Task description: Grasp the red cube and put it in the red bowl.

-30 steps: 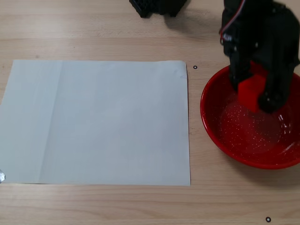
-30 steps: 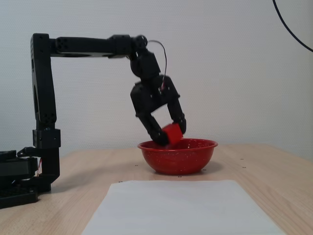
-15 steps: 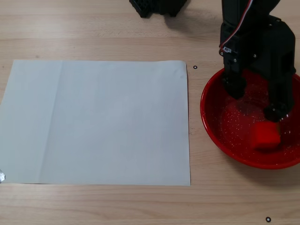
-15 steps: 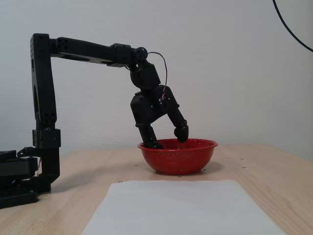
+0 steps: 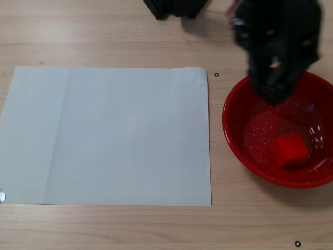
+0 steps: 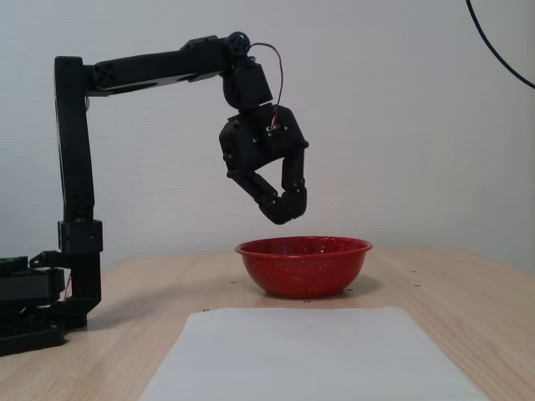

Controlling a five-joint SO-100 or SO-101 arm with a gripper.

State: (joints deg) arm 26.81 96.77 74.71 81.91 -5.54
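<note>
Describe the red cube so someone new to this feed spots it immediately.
In a fixed view from above, find the white paper sheet on the wooden table; right of it sits the red bowl. The red cube lies inside, right of centre: matte, sharp-edged, against the bowl's glossy, white-speckled curve.

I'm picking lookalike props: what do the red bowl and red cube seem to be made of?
The red bowl looks like enamelled metal or glossy plastic: shiny highlights, fine white speckles. The red cube looks like matte plastic or foam: flat colour, no glare. Neither is certain.
</note>
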